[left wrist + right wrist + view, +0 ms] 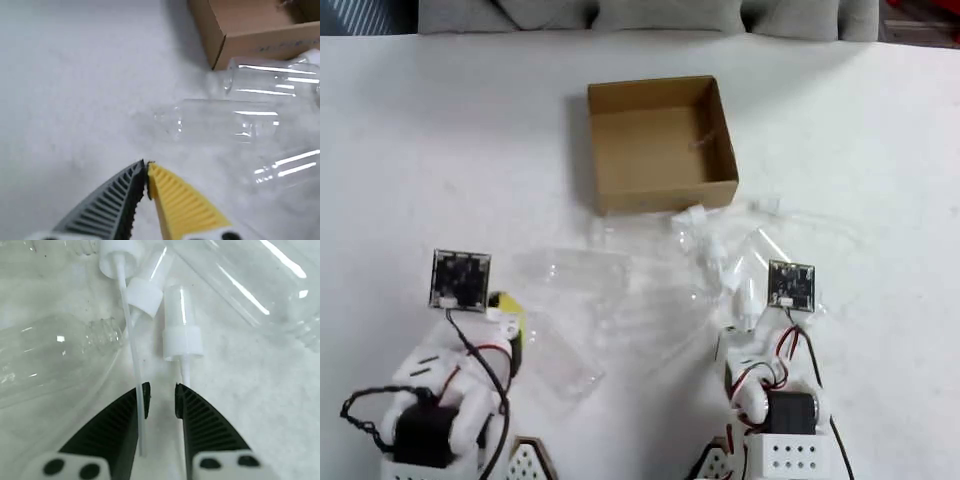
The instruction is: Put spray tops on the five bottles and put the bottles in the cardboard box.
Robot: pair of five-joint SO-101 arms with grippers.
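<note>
Near the box (pixel 650 140), bottles (pixel 220 120) likely light, slick, crushable; best pinched at neck; tops (pixel 182 335) at collar; left gripper (pixel 146 175) closed, empty; right gripper (pixel 160 395) narrowly parted.

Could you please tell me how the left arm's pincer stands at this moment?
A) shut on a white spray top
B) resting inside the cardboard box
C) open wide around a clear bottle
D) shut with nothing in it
D: in the left wrist view the left pincer has its grey and yellow tips meeting over the bare table, and the clear bottles lie apart from it, farther on.
</note>
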